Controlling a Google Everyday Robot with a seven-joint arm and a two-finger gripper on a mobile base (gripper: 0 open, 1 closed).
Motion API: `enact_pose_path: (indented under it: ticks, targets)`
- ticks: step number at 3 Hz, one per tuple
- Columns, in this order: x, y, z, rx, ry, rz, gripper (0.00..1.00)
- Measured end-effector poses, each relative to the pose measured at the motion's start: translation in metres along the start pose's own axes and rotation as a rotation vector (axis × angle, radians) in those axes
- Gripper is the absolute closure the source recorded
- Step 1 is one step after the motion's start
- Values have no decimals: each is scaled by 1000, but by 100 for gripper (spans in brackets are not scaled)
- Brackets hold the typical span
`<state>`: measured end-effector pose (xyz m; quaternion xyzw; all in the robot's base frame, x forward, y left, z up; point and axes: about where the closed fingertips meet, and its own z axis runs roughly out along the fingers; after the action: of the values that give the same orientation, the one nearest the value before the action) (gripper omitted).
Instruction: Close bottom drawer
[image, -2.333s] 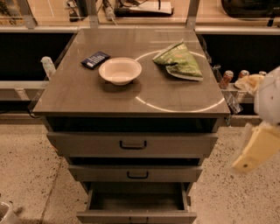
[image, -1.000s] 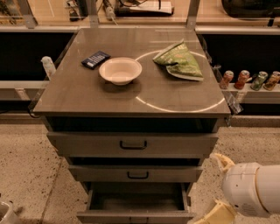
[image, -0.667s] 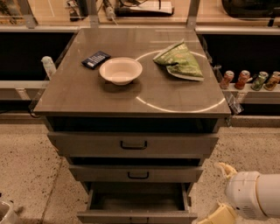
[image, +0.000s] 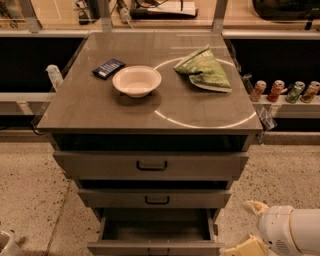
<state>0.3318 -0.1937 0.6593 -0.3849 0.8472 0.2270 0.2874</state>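
The arm comes in from the right edge at the bottom corner of the view. It is a thick, rounded white segment lying roughly level and pointing left. Pale cream parts sit at its left end. One small piece juts upward, and the gripper sits lower, partly cut off by the bottom edge.

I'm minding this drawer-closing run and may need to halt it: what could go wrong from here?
1. The gripper sits low, right of the open bottom drawer, not before its front; pushing from there may catch the side or skew it.
2. The drawer front lies at the view's bottom edge, so contact is hard to check.
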Motion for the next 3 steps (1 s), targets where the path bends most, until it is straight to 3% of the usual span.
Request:
enact_pose_path:
  ticks: [2,3]
  targets:
    - [0,0,0,0,0,0,65]
    - [3,-14,3,5,-34,27,89]
